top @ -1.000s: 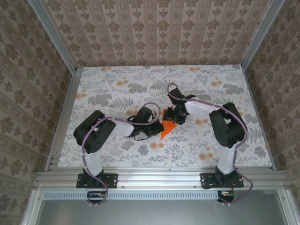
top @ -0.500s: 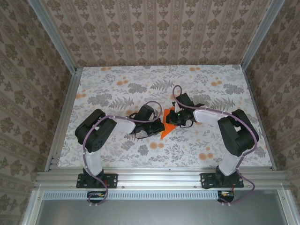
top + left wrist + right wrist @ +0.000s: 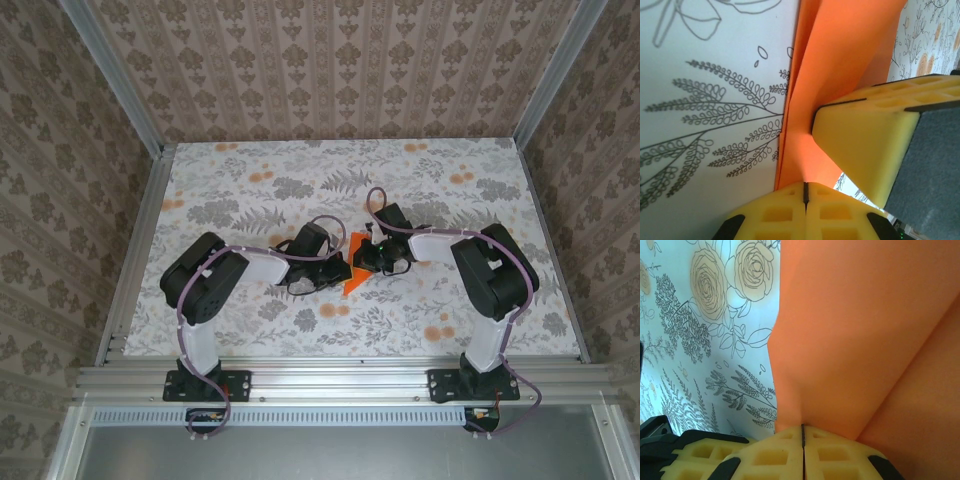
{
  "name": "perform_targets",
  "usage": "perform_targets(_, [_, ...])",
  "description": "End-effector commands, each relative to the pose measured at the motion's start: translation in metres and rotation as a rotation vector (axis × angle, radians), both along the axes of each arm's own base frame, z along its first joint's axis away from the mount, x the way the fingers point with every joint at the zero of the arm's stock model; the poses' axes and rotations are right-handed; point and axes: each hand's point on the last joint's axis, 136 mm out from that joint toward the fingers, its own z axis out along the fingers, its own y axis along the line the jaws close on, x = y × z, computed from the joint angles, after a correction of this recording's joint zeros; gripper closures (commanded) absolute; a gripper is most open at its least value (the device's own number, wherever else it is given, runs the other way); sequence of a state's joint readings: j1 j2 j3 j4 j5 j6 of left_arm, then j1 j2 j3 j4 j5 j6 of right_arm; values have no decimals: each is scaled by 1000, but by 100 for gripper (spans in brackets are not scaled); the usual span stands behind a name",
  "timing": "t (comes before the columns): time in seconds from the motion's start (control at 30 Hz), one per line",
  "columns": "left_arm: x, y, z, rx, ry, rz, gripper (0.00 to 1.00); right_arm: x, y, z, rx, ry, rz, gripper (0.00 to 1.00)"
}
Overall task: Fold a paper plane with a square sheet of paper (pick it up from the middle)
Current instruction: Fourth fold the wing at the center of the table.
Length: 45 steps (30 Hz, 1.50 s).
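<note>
While the left arm (image 3: 215,275) and right arm (image 3: 490,265) bend at the elbow and reach inward, low over the floral-printed table (image 3: 250,190), we see the left gripper (image 3: 335,272) and right gripper (image 3: 366,258) meet at a thin, bright orange, partly folded sheet of paper (image 3: 352,281) mid-table. Both pairs of yellow foam fingers (image 3: 780,215) are pressed together, each pinching the sheet.
</note>
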<state>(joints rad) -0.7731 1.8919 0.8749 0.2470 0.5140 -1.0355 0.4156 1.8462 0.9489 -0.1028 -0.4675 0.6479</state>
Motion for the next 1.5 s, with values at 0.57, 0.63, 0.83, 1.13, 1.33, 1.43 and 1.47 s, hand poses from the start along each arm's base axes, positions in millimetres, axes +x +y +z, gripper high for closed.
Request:
perform_targets(0.57, [-53, 51, -68, 261, 191, -74, 100, 57, -72, -34, -65, -3, -186, 92])
perform_targets(0.63, [-53, 50, -68, 261, 193, -79, 100, 61, -74, -31, -75, -14, -189, 92])
perform_targets(0.83, [-54, 50, -68, 269, 193, -88, 100, 72, -79, -26, -88, -31, -194, 92])
perform_targets(1.13, [-55, 50, -67, 274, 195, -101, 100, 96, -97, -25, -85, -42, -249, 92])
perform_targets(1.33, [-56, 49, -67, 274, 193, -109, 100, 108, -110, -30, -60, -8, -316, 91])
perform_targets(1.43, [-57, 49, -67, 273, 193, -115, 100, 118, -117, -26, -58, -22, -345, 91])
perform_targets(1.47, [-57, 49, -66, 271, 191, -115, 100, 120, -119, -26, -52, -23, -356, 91])
